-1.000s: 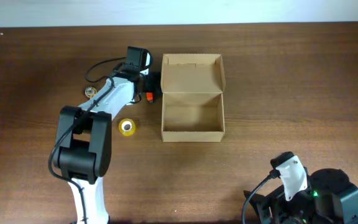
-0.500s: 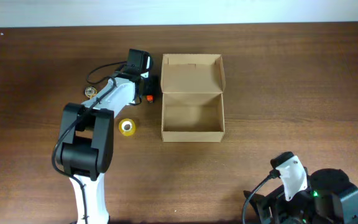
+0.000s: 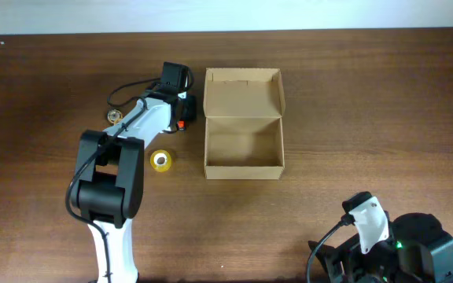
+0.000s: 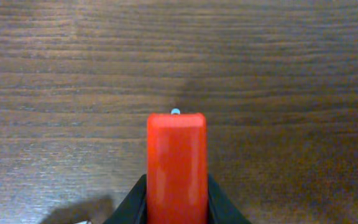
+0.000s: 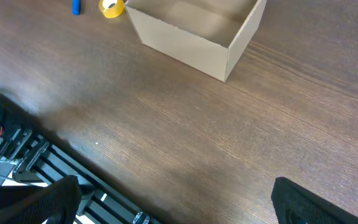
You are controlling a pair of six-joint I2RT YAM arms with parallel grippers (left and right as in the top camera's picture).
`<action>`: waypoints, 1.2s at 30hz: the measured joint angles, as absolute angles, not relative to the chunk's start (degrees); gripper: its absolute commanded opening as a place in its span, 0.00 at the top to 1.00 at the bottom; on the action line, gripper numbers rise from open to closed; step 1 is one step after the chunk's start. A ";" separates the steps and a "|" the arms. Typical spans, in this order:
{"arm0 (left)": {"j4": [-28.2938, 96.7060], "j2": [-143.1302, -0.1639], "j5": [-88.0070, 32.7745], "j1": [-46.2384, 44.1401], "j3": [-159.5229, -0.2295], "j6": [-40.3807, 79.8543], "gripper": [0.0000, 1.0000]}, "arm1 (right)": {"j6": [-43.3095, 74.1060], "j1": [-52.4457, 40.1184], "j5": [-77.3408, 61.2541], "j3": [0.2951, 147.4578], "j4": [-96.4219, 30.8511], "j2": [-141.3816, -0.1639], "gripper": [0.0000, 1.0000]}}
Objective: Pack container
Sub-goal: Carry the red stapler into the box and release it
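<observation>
The container (image 3: 242, 122) is an open tan cardboard box at mid-table, its flap lid folded back toward the far side; the inside that shows is bare. Just left of it, my left gripper (image 3: 184, 116) is shut on a red marker (image 3: 182, 124). In the left wrist view the red marker (image 4: 176, 162) stands out between my black fingers (image 4: 135, 204), just above the wood. My right gripper (image 5: 179, 208) hangs open over the near right table edge with nothing between its fingers. From there the container (image 5: 197, 28) lies far ahead.
A yellow tape roll (image 3: 161, 160) lies left of the box's near corner. A smaller roll (image 3: 115, 116) sits further left beside the left arm's cable. A blue pen (image 5: 76, 6) shows next to the yellow tape roll (image 5: 111, 7). Black rails (image 5: 17, 149) run below the table edge.
My left gripper's jaws have closed onto the red marker, which has shifted slightly left. The right arm has not moved.
</observation>
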State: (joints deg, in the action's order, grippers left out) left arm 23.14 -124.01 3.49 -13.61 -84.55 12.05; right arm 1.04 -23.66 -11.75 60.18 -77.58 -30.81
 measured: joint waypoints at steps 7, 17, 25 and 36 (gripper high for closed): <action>37.65 -124.42 8.47 -13.72 -94.41 12.05 0.98 | 1.04 -23.66 -11.75 60.18 -77.60 -30.81 0.01; 47.35 -113.91 10.87 -14.68 -103.90 8.27 0.99 | 1.06 -23.66 -11.75 60.18 -77.58 -30.81 0.01; 57.30 -102.06 3.14 -20.53 -105.01 -3.97 0.98 | 1.06 -23.66 -11.75 60.18 -77.58 -30.81 0.01; 60.90 -102.26 -6.00 -33.82 -101.25 -31.14 0.98 | 1.04 -23.66 -11.75 60.18 -77.58 -30.81 0.01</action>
